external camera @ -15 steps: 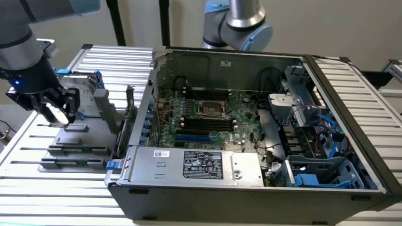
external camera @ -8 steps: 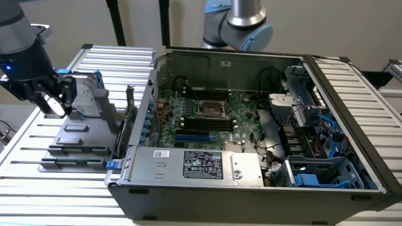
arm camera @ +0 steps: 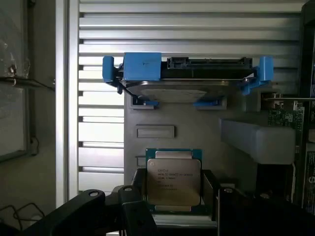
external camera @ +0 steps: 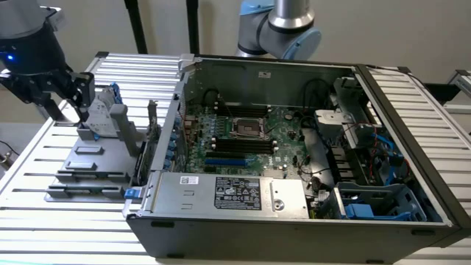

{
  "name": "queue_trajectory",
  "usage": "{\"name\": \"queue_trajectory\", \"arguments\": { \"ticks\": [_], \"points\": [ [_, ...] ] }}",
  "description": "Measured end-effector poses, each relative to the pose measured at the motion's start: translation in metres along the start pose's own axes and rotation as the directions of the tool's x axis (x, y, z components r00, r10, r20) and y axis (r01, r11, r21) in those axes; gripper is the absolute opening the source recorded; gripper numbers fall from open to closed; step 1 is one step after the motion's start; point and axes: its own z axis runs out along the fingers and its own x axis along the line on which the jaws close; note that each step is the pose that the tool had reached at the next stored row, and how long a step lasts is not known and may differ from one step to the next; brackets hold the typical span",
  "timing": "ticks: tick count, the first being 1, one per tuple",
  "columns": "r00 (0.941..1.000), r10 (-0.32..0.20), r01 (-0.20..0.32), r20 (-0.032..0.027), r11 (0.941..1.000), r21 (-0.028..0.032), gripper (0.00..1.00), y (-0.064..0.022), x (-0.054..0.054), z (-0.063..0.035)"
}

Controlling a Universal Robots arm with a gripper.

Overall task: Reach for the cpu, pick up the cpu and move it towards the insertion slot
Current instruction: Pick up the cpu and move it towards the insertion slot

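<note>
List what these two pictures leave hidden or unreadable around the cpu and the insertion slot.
1. Wrist view: the print on the cpu is too small to read, and the gripper overlaps its lower corners.
2. Exterior view: the insertion slot is too small to show whether its dark centre is empty.
3. Wrist view: the hard drive is seen nearly edge-on, so any label is unreadable.

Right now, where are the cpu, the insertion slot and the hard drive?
cpu [arm camera: 173, 181]: wrist view, its metal top.
insertion slot [external camera: 248, 128]: exterior view, its dark centre.
hard drive [arm camera: 179, 92]: wrist view, its silver face.
</note>
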Motion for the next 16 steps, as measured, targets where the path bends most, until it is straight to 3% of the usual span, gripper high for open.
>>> {"name": "queue_trajectory", "arguments": {
  "ticks": [16],
  "points": [
    [0.9999, -0.01, 0.01, -0.013, 0.9999, -0.0124, 0.55, 0.0005, -0.062, -0.0749]
  ]
}}
